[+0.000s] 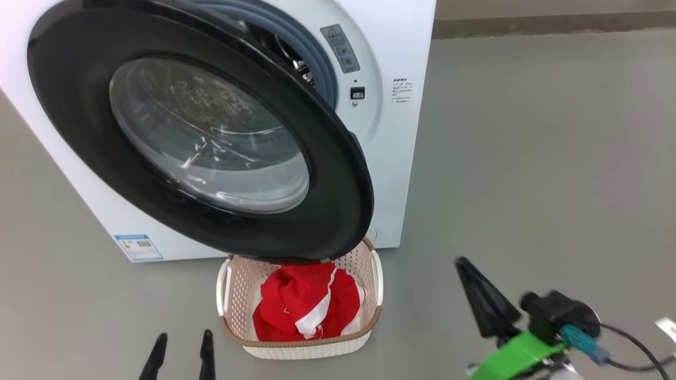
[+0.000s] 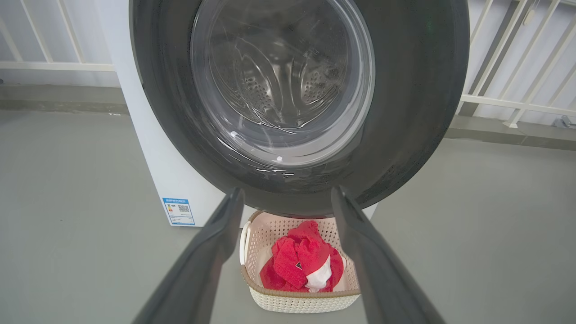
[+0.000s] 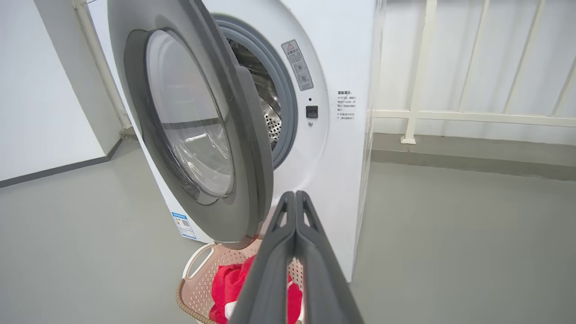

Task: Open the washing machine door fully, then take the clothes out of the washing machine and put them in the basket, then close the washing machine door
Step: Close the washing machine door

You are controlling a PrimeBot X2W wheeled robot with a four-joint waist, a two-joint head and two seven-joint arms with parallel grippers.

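Washing machine door [image 1: 208, 134]: round, glossy black rim, bulging clear porthole; stands partly ajar off the front of the washing machine [image 1: 401, 158], hinged on the machine's left, free edge swung outward

Clothes [image 1: 301, 306]: red garment with white trim, heaped in the basket [image 1: 306, 351], which sits on the floor just in front of the washing machine; the drum, as far as the gap shows it, looks empty

Right gripper [image 1: 467, 272]: fingers pressed together, holding nothing; hangs in front of the washing machine, off toward its right corner, apart from the door

Left gripper [image 1: 182, 343]: fingers spread, empty; low in front of the washing machine, on the robot's side of the basket

Step in hand, as judged: closing the door, the unloading appearing done

Handling notes:
- press with the closed right fingers as one blunt pusher
- contact the black rim near the free edge, farthest from the hinge, where least force turns it; avoid the glass, which is curved and likely to let the tips slide
- follow the door's arc toward the washing machine rather than pushing straight
- carry on until the catch meets the small dark latch slot [image 1: 357, 93] on the washing machine's front
- door's lower edge swings over the basket; whether it clears the rim cannot be told, so go slowly
- keep the left gripper out of the swing
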